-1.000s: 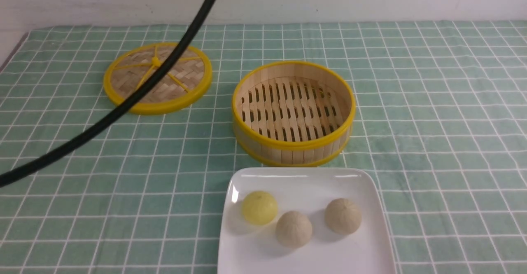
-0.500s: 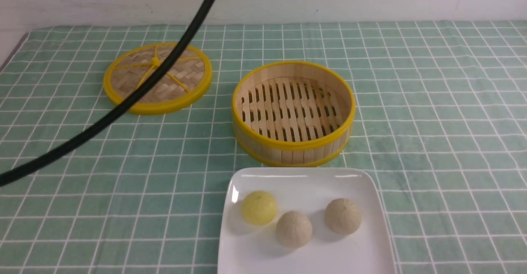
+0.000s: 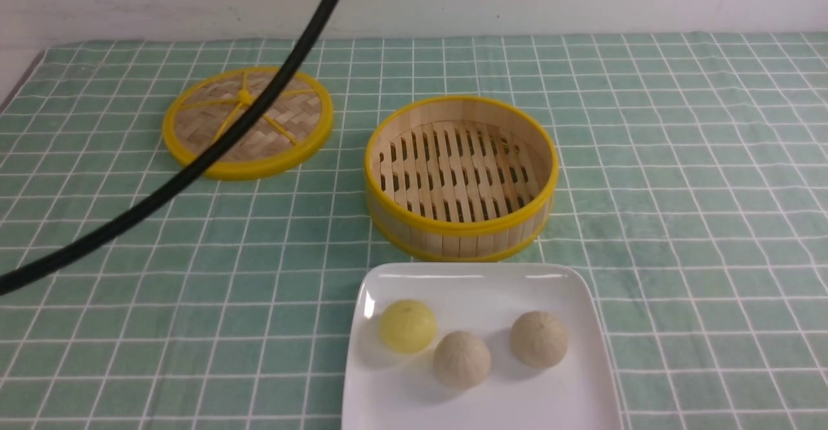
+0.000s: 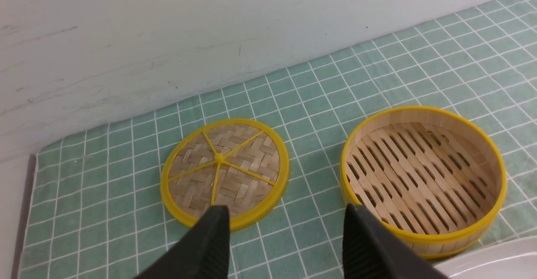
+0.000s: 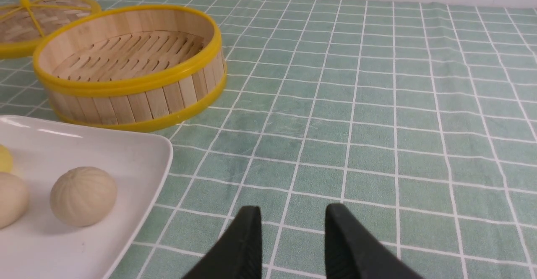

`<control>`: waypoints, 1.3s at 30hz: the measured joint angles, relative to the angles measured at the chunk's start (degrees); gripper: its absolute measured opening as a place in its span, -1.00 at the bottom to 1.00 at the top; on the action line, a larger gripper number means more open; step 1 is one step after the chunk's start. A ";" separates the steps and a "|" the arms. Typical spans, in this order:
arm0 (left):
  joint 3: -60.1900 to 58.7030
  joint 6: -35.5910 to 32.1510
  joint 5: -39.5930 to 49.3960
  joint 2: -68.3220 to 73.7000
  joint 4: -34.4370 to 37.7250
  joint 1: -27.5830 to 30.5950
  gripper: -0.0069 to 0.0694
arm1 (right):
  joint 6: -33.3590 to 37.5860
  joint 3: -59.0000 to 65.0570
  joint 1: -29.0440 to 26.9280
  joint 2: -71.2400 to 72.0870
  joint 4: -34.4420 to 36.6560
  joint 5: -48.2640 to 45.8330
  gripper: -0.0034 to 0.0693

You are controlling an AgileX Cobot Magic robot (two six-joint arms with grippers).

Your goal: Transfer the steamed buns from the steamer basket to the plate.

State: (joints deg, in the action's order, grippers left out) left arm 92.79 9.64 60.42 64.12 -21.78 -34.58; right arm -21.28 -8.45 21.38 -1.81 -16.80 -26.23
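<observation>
- Leftmost, the left jaws [image 4: 286, 212] stand apart with nothing between them
- The round woven lid [image 3: 210, 123] lies flat on the bench [image 3: 259, 301], its yellow rim well inside the far edge, crossed in the front view by a black cable [image 3: 168, 187]
- Bare checked cloth shows between lid and basket
- The steamer basket [image 3: 459, 242] sits upright, slatted floor bare, its near rim just beside the plate's far edge
- The white plate [image 3: 479, 410] bears all three steamed buns: the yellow bun [image 3: 407, 326], then the middle beige bun [image 3: 462, 360], then the right beige bun [image 3: 539, 339]; white surface shows around them
- Right of the plate, wide open cloth stretches away; the right jaws [image 5: 293, 212] are parted, holding nothing
</observation>
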 joint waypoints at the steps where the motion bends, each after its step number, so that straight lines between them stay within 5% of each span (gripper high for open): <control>1: 0.00 0.00 0.00 0.00 0.00 0.00 0.19 | 0.00 0.00 0.00 0.00 0.00 0.00 -0.25; 14: 0.00 0.00 0.04 0.00 0.00 0.00 0.19 | 0.00 5.63 0.00 -0.07 6.62 -0.10 -0.25; 39: 0.00 0.04 0.86 0.00 0.09 0.00 0.19 | 1.27 9.14 -0.19 -0.07 -1.56 3.34 -0.25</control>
State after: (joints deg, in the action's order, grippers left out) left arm 92.79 9.68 61.28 64.12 -21.69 -34.58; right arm -20.01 0.69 21.18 -1.88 -18.36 -22.89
